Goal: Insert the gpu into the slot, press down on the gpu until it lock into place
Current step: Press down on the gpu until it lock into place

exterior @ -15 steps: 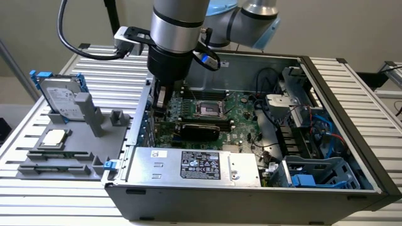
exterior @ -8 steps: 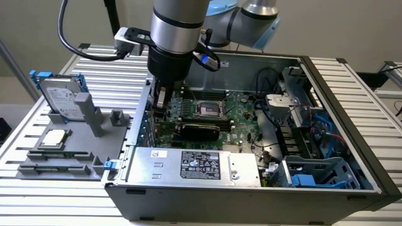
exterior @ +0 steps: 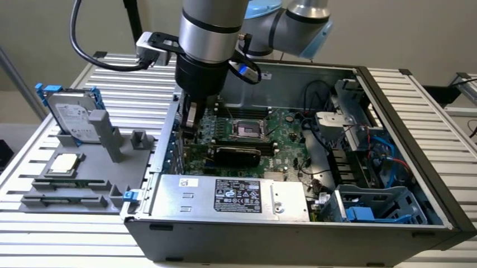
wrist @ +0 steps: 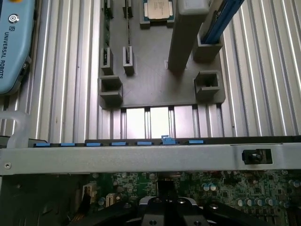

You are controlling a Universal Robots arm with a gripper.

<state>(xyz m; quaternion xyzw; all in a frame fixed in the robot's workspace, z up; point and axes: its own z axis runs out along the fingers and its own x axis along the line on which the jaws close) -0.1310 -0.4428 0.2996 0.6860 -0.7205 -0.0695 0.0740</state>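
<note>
Our pincer [exterior: 191,131], clenched empty, hovers over the gpu's [exterior: 232,153] left end, the card standing in the slot mid-motherboard [exterior: 287,125], and we judge an off-centre push could tilt it, leaving it unlocked.

The gpu [exterior: 232,154] stands on edge inside the open computer case, a flat rectangular card with its black cover facing the exterior camera, long side running across the green motherboard from the exterior view's left to its right. It sits upright on the board, just below the processor socket and above the silver power supply box. A strip of green circuit board shows along its lower edge. The slot is hidden beneath the card, so its blue strip cannot be made out; whether the card is fully seated and locked cannot be told from here
</note>
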